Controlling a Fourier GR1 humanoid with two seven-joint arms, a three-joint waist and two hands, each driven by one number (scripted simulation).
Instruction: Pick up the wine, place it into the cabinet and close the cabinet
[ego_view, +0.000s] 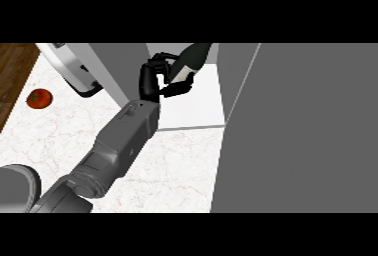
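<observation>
The dark wine bottle (198, 52) is tilted inside the open cabinet, above its white shelf floor (199, 107). My left hand (153, 75) is shut on the bottle; its fingers curl over the bottle from the left and the thumb sits under it. The grey forearm comes in from the lower left. The bottle's lower part is hidden by the hand. The cabinet's grey door (310, 125) stands open and fills the right side. My right hand does not show.
A red tomato (39, 98) lies on the marble counter (177, 165) at the left. A white appliance (74, 70) stands behind it, next to the cabinet's left grey wall (118, 65). Brown floor shows past the counter's left edge.
</observation>
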